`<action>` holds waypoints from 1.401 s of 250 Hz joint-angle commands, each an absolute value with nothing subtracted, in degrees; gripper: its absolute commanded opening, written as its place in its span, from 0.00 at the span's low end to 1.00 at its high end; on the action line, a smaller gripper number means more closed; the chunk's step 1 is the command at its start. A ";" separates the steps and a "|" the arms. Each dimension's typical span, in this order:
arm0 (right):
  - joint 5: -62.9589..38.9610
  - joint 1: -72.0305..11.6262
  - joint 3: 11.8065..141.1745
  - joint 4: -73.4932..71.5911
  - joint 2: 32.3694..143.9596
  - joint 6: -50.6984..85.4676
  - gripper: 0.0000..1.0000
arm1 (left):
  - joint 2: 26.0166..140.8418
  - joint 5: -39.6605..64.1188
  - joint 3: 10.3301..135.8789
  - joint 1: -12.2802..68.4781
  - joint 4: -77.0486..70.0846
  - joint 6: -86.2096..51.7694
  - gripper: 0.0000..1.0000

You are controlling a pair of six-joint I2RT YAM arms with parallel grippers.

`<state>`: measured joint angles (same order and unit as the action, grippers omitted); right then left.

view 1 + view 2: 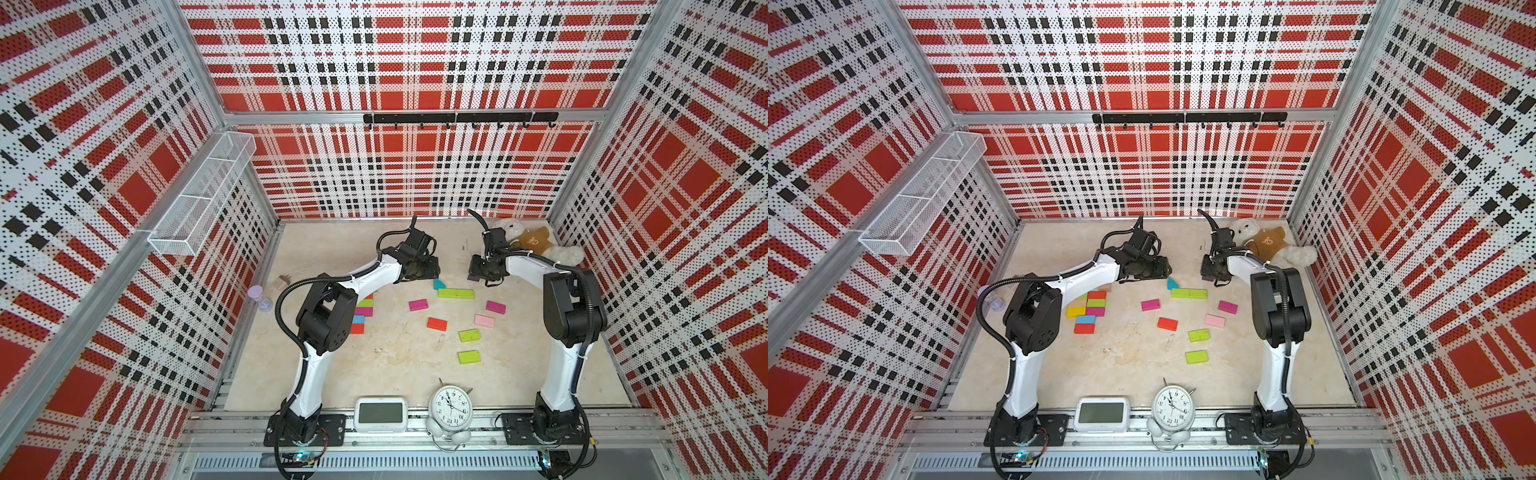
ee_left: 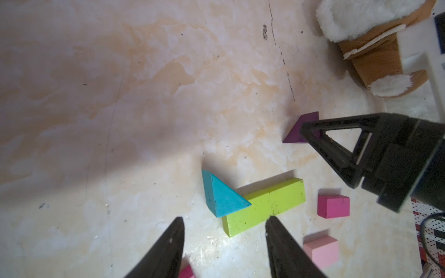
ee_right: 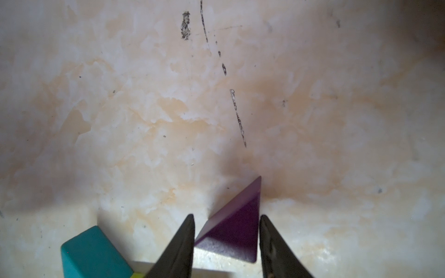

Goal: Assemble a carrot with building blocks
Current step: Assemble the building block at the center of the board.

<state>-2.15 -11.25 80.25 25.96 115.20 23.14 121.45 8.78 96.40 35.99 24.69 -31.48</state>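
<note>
My right gripper point(image 3: 226, 216) is at the back of the table, closing on a purple wedge point(image 3: 236, 231) with a finger to each side. The wedge is almost hidden under it in a top view point(image 1: 472, 277). A teal wedge point(image 2: 221, 195) leans on two lime bricks laid end to end point(image 2: 265, 207). My left gripper point(image 2: 225, 219) hovers over them, open and holding nothing. Magenta point(image 1: 417, 304), pink point(image 1: 484, 320), red-orange point(image 1: 436, 323) and lime point(image 1: 469, 335) bricks lie scattered mid-table. A tight cluster of coloured bricks point(image 1: 1090, 309) sits beside the left arm.
A teddy bear point(image 1: 536, 243) lies in the back right corner, just behind the right arm. An alarm clock point(image 1: 451, 405) and a digital clock point(image 1: 380, 413) stand at the front edge. A lilac hourglass point(image 1: 259, 297) and a beige cube point(image 1: 284, 282) sit at the far left.
</note>
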 commanded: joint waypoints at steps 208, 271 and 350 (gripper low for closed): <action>-1.58 -13.01 74.36 24.35 109.70 24.96 0.38 | 117.82 10.07 94.66 36.24 22.50 -32.13 0.58; -1.74 -13.10 74.00 24.26 108.30 24.88 0.38 | 118.12 10.62 95.00 36.71 22.67 -32.13 0.58; -0.04 -13.07 73.67 24.83 106.32 23.29 0.41 | 119.31 10.94 96.89 37.64 24.26 -31.22 0.58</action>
